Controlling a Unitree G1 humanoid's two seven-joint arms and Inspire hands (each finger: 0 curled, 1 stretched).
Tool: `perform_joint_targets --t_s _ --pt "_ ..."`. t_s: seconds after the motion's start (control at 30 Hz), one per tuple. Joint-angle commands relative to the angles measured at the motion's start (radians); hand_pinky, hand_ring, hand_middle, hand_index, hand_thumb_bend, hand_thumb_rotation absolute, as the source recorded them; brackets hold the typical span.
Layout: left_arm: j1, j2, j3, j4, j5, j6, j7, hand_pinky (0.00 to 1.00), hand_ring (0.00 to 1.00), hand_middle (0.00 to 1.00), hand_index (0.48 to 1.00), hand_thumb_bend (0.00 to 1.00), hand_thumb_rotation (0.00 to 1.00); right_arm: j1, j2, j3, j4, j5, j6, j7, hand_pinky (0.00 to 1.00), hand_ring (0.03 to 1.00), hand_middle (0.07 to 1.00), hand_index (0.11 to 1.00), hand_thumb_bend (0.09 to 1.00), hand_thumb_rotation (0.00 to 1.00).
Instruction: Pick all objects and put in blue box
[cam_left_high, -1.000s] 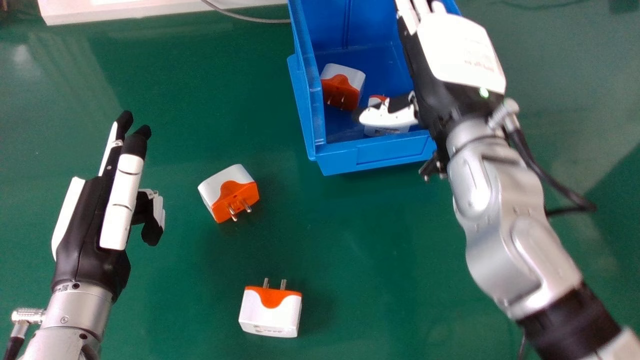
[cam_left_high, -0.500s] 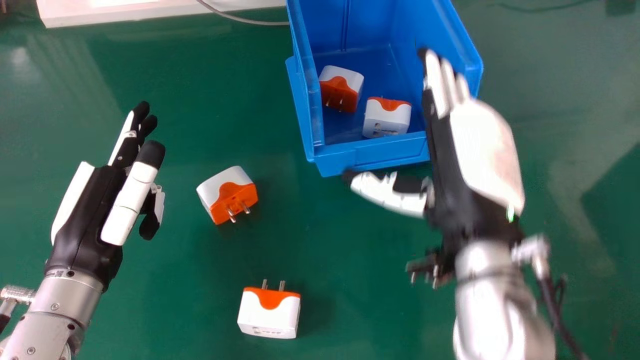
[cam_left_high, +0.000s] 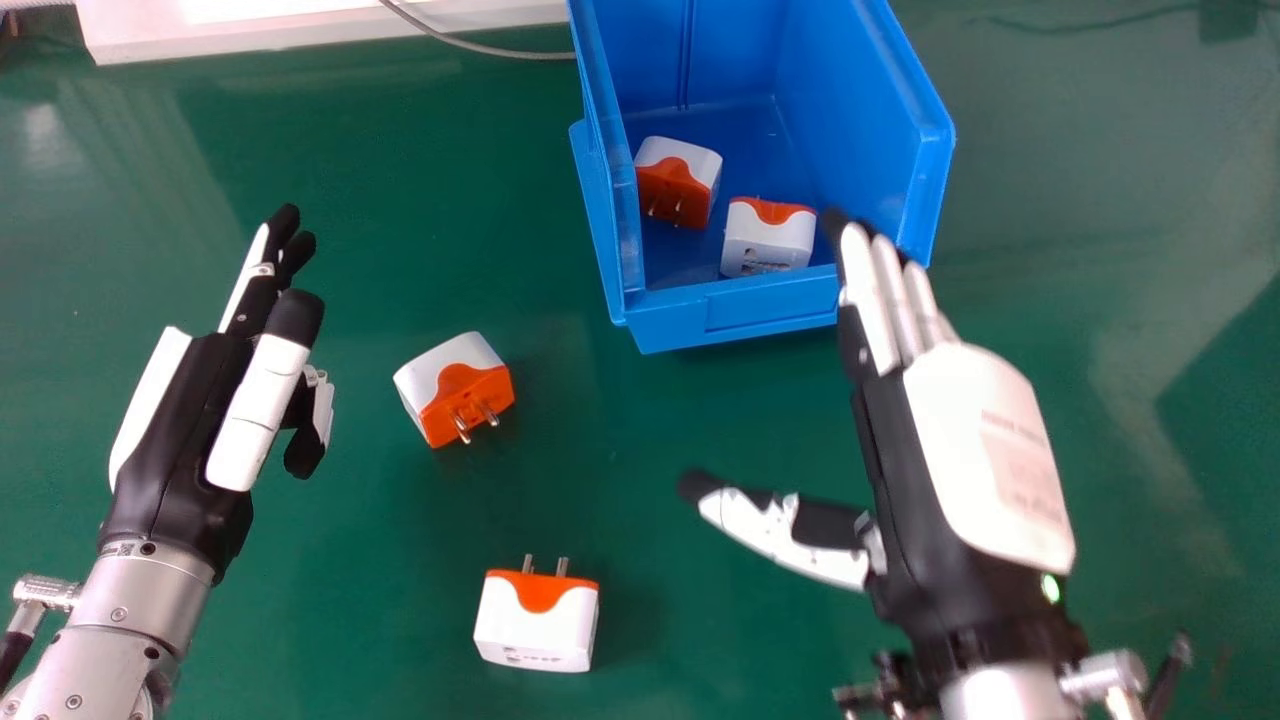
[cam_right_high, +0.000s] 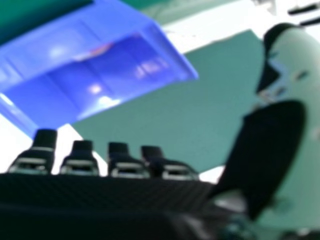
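My right hand (cam_left_high: 985, 450) is open and empty right of centre in the head view, fingertips by the near right corner of the blue box (cam_left_high: 770, 305), thumb spread left over the table. In the right hand view, my right hand (cam_right_high: 270, 150) shows near the blue box (cam_right_high: 125, 80). Inside the box lie two white-and-orange plug adapters (cam_left_high: 679, 182) (cam_left_high: 768, 238), side by side. One adapter (cam_left_high: 455, 388) rests on the table between my open left hand (cam_left_high: 180, 430) and the box; another adapter (cam_left_high: 537, 620) sits nearer, at bottom centre.
The green table (cam_left_high: 400, 220) spreads around the box. A white panel (cam_left_high: 300, 25) lies along the far left edge, with a grey cable (cam_left_high: 470, 45) running from it toward the box.
My right hand has moved out of the box and back toward the near right, uncovering the second adapter inside. The left hand has tilted slightly, its fingers shifting right.
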Motion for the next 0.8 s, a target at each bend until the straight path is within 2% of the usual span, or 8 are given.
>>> perform_joint_targets --t_s 0.0,0.07,0.23,0.3,0.4,0.47,0.6,0.77 --pt "0.005 -0.007 0.013 -0.013 -0.019 -0.001 0.016 0.0 0.0 1.0 1.0 1.0 1.0 0.105 0.051 0.104 -0.029 0.015 -0.042 -0.026 0.9 0.981 0.999 0.967 0.481 0.36" --pt "0.005 -0.013 0.016 -0.019 -0.022 0.006 0.027 0.0 0.0 1.0 1.0 0.99 1.0 0.125 0.05 0.112 -0.021 0.016 -0.059 -0.021 0.9 0.978 0.998 0.964 0.481 0.36" --pt "0.006 -0.03 0.029 -0.034 -0.027 0.028 0.071 0.0 0.0 1.0 1.0 0.94 1.0 0.154 0.051 0.115 -0.015 0.033 -0.071 0.02 0.88 0.968 0.992 0.959 0.482 0.38" --pt "0.005 -0.045 0.031 -0.043 -0.025 0.036 0.1 0.0 0.0 1.0 1.0 0.91 1.0 0.162 0.056 0.118 -0.012 0.039 -0.074 0.03 0.88 0.963 0.99 0.959 0.479 0.4" --pt "0.007 -0.076 0.032 -0.076 -0.015 0.059 0.154 0.0 0.0 1.0 1.0 0.82 1.0 0.167 0.06 0.13 0.014 0.047 -0.086 0.035 0.87 0.958 0.988 0.959 0.475 0.41" --pt "0.006 -0.088 0.031 -0.083 -0.009 0.067 0.178 0.0 0.0 1.0 1.0 0.76 1.0 0.164 0.064 0.135 0.032 0.054 -0.093 0.045 0.86 0.956 0.987 0.958 0.474 0.41" --pt "0.005 -0.091 0.03 -0.081 -0.005 0.07 0.197 0.0 0.0 1.0 1.0 0.67 1.0 0.148 0.074 0.144 0.059 0.064 -0.095 0.074 0.85 0.943 0.985 0.954 0.472 0.41" --pt "0.009 -0.086 0.027 -0.088 -0.003 0.075 0.201 0.0 0.0 1.0 1.0 0.64 1.0 0.088 0.093 0.153 0.113 0.074 -0.087 0.121 0.83 0.927 0.971 0.933 0.483 0.4"
